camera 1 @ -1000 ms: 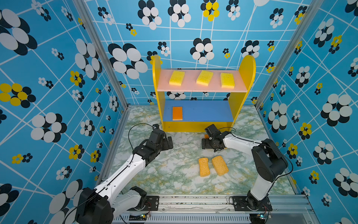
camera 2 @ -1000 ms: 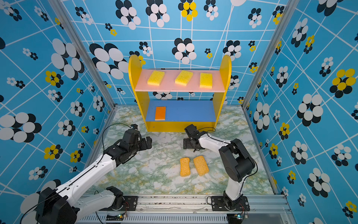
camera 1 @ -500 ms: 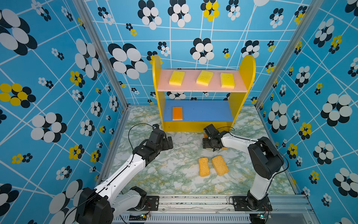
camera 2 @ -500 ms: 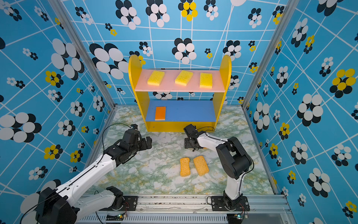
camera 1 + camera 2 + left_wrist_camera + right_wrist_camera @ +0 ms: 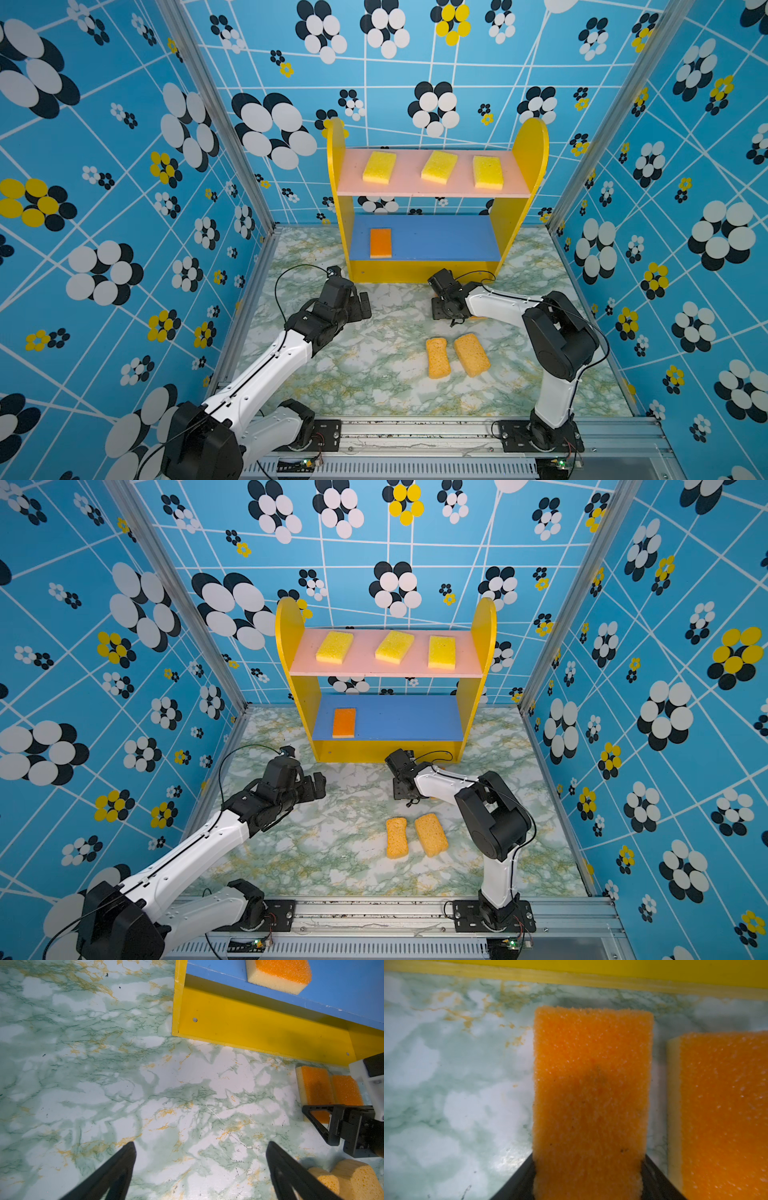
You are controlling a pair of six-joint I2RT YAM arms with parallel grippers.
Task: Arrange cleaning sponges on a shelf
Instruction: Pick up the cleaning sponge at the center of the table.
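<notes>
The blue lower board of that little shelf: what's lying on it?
On the blue lower board lies one orange sponge, flat, near one end. The rest of what shows is bare.

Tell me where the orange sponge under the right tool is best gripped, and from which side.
Pinch the orange sponge across its narrow width, on its two long sides, from above. It lies flat, and a gap beside the second orange sponge leaves room for a finger. The right tool straddles it that way.
</notes>
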